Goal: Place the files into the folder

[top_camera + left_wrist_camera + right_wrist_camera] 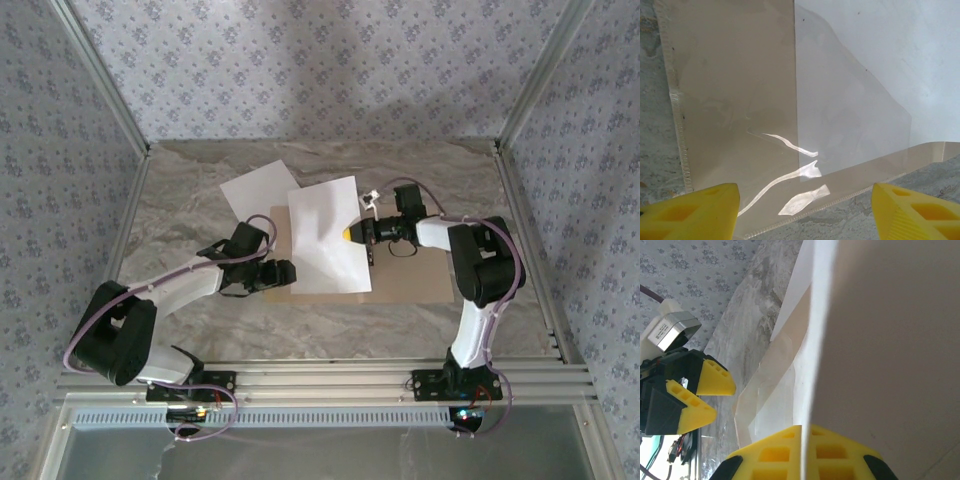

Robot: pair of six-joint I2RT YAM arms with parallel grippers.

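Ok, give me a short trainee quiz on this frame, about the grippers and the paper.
1. True or false: the right gripper is shut on a white sheet.
2. Which one stands open, the left gripper or the right?
3. How many white sheets show in the top view?
Key: 1 true; 2 left; 3 two: the held one and a second sheet lying farther back.

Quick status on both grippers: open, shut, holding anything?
Left gripper: open, fingers spread over the folder, gripping nothing.
Right gripper: closed on the edge of a white sheet.
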